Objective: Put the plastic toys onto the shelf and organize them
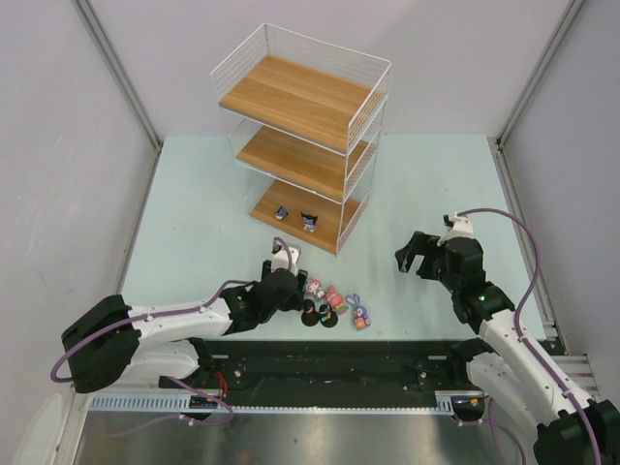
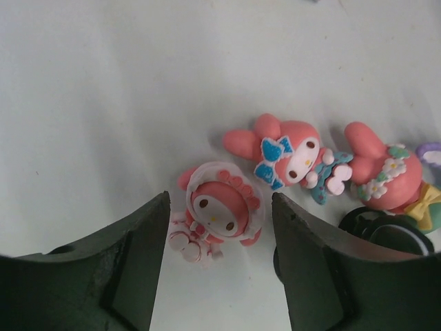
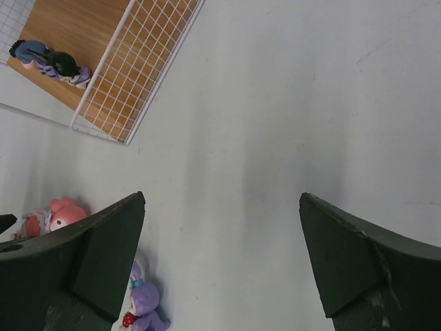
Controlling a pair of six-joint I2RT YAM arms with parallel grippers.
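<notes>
My left gripper is open and low over the table. In the left wrist view its jaws straddle a pink figurine in a white bonnet that lies on its back, touching neither finger. Beside it lie a pink figurine with a blue bow, a pink one with flowers and a black round base. The purple bunny lies at the right end of the cluster. The wire shelf stands at the back, with two dark-haired toys on its bottom board. My right gripper is open and empty above bare table.
The right wrist view shows the shelf's bottom board, the two dark-haired toys, a pink toy and the purple bunny. White walls enclose the pale green table on three sides.
</notes>
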